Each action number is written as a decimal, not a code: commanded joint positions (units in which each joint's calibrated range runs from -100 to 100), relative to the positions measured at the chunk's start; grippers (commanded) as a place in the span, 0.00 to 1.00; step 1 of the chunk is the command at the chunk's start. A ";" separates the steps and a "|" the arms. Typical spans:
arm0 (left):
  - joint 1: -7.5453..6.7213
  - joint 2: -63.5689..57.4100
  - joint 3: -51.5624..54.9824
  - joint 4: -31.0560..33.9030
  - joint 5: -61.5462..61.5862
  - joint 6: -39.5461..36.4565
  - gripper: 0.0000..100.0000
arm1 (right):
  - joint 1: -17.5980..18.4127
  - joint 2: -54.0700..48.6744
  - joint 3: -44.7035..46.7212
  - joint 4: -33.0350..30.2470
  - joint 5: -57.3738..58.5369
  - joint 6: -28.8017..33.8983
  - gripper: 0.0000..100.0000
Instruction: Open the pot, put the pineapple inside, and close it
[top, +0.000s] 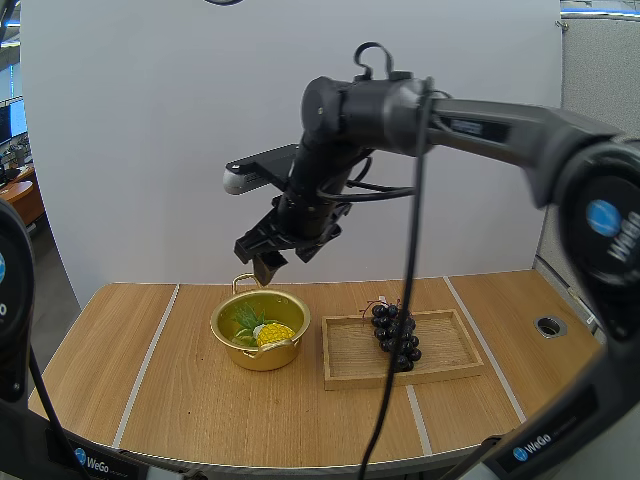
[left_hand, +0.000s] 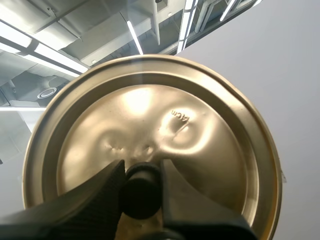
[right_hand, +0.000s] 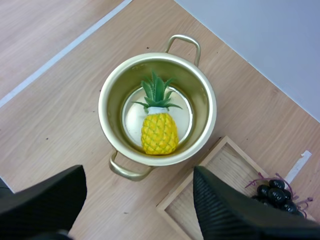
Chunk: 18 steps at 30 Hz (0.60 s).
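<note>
My right arm reaches from the right side across the table (top: 150, 400), bent downward at the wrist. My right gripper (top: 272, 262) hangs above the back rim of the pot (right_hand: 202, 95), and its two fingers stand wide apart with nothing between them. The pot is open. The pineapple (right_hand: 159, 132) lies on its bottom, with the green leaves toward the far handle. My left gripper (left_hand: 142, 167) is clamped on the black knob (left_hand: 141, 192) of the golden lid (left_hand: 150, 115) and holds it in the air.

The pot stands near the back edge of the table, with bare wood on its left and in front of it. The wooden tray (top: 440, 365) lies just beside the pot on the right, with a narrow gap between them. The grapes (top: 397, 335) rest in the tray, well away from my fingers.
</note>
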 joint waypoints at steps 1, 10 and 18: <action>-0.06 -0.49 -0.39 0.47 -2.20 -0.29 0.00 | 0.08 -6.25 2.95 -0.35 2.84 0.81 1.00; -0.06 -0.49 -0.39 0.47 -2.20 -0.29 0.00 | 0.08 -23.08 8.91 -1.11 7.11 3.10 1.00; -0.06 -0.49 -0.39 0.47 -2.20 -0.29 0.00 | -0.42 -36.49 14.37 -1.61 7.11 4.14 1.00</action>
